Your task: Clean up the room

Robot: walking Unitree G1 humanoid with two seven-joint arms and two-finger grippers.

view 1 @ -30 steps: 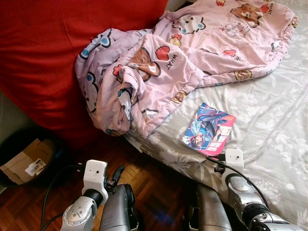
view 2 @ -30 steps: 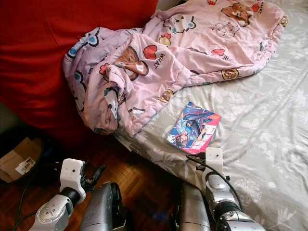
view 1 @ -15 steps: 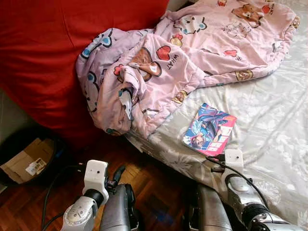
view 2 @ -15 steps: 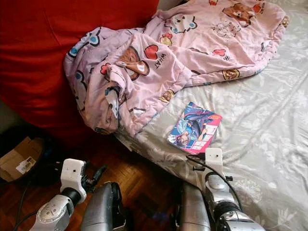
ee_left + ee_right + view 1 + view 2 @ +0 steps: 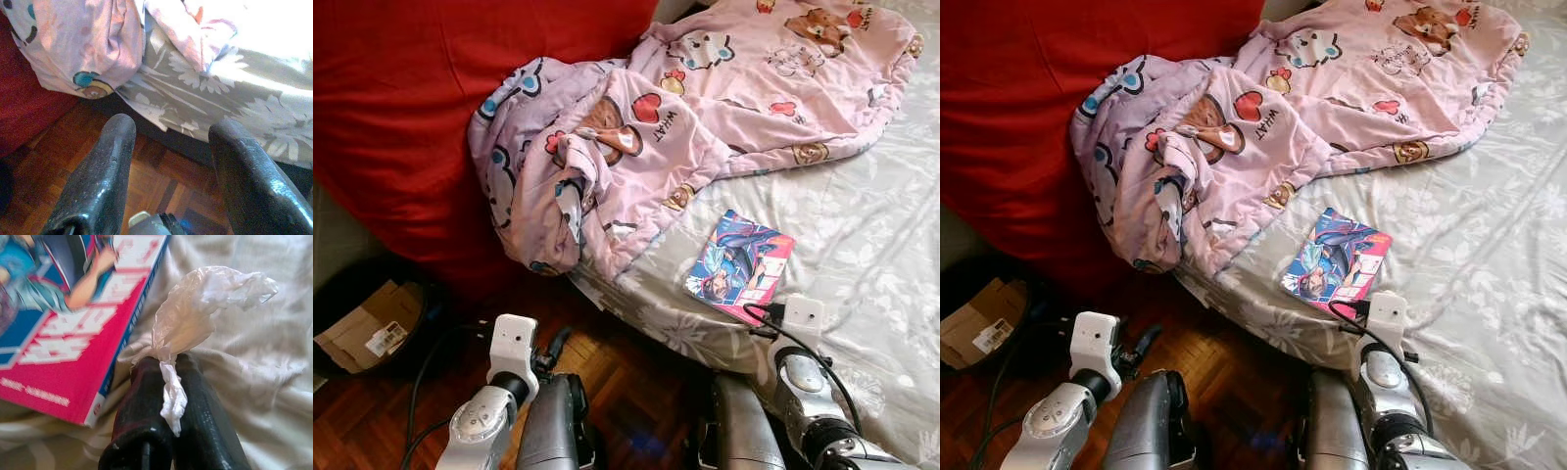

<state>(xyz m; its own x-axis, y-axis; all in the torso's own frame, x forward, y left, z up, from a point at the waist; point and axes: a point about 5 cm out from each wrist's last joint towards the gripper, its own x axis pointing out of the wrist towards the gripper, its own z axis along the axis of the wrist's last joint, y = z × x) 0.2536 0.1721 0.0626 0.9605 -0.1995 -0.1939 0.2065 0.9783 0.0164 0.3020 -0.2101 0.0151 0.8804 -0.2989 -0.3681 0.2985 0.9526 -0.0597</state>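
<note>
Left eye view: a red cover [image 5: 421,108] backs the bed [image 5: 881,245], where a pink cartoon blanket [image 5: 705,108] lies bunched beside a comic book [image 5: 741,266]. On the wooden floor [image 5: 636,392], a dark bin [image 5: 352,294] holds cardboard [image 5: 367,328]. The left gripper [image 5: 171,147] hangs with jaws spread; the right gripper [image 5: 168,369] pinches a crumpled clear plastic wrapper beside the book.

You see: large red fabric cushion [image 5: 421,108] at bed's left; dark wooden parquet floor [image 5: 626,382] below; flattened brown cardboard with white label [image 5: 367,328] inside round black bin [image 5: 333,294], floor's far left.
</note>
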